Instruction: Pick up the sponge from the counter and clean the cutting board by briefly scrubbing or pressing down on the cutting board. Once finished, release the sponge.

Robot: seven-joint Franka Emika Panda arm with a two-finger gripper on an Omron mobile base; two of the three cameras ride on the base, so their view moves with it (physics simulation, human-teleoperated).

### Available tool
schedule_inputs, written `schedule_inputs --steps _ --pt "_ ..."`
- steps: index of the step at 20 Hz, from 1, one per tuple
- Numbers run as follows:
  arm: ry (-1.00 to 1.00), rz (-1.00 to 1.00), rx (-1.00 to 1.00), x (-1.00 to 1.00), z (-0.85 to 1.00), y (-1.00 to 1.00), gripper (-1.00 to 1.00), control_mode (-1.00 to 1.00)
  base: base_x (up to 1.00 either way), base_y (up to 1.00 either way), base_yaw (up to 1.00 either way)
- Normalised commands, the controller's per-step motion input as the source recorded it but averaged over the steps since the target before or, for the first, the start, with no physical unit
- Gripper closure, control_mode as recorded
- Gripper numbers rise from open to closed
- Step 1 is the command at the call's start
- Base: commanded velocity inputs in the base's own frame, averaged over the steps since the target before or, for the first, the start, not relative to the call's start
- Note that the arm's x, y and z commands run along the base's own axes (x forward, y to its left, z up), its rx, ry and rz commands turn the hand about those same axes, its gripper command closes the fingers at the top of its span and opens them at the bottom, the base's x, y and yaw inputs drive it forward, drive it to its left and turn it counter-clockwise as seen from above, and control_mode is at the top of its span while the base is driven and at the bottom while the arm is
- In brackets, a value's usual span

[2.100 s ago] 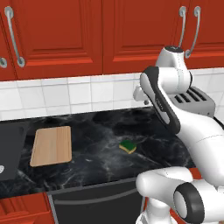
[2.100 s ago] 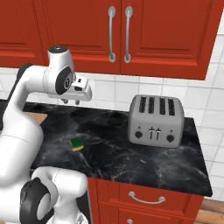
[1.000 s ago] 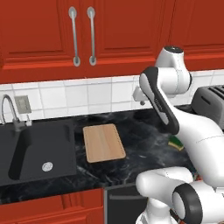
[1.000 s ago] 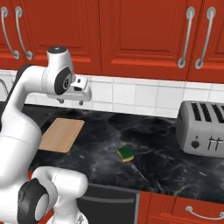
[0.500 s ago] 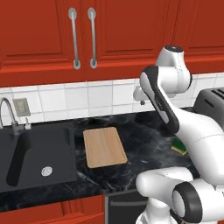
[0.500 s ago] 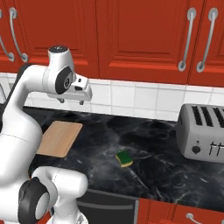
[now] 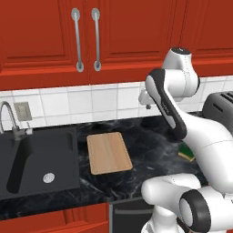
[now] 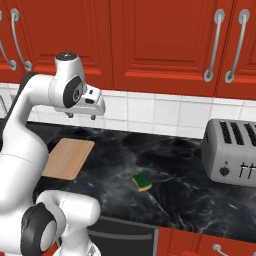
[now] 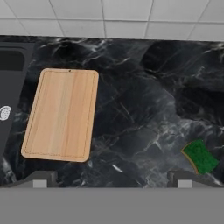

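The sponge (image 8: pixel 142 181), a small green-topped yellow block, lies on the black veined counter (image 8: pixel 190 190) to the right of the cutting board (image 8: pixel 67 157). The tan wooden board lies flat near the sink. My gripper (image 8: pixel 80 117) hangs open and empty high above the counter, over the stretch between board and sponge. In the hand view the board (image 9: pixel 61 114) is at the left and the sponge (image 9: pixel 200 156) at the lower right, just beyond my right fingertip (image 9: pixel 181 177). In the left base view my arm partly hides the sponge (image 7: pixel 186 151); the board (image 7: pixel 109 153) is in full view.
A dark sink basin (image 7: pixel 41 159) with a faucet (image 7: pixel 9 119) lies left of the board. A silver toaster (image 8: pixel 232 150) stands at the counter's right end. Red cabinets hang above the white tiled wall.
Since two seconds ago the whole picture has slid right as the base drove left, bringing the sink into view. Over the last half second nothing visibly moved.
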Motion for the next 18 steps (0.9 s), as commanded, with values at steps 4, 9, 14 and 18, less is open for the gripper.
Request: schedule_inputs --steps 4,9,14,18 --pt "0.00 0.00 -0.01 -0.09 -0.40 -0.06 -1.00 -1.00 0.00 0.00 0.00" --pt "0.00 0.00 -0.10 -0.49 -0.87 -0.17 -1.00 -1.00 0.00 0.00 0.00" --pt "0.03 0.00 -0.06 -0.44 -0.95 -0.45 -1.00 -1.00 0.00 0.00 0.00" --pt "0.05 0.01 -0.01 -0.06 -0.61 -0.76 -1.00 -1.00 0.00 0.00 0.00"
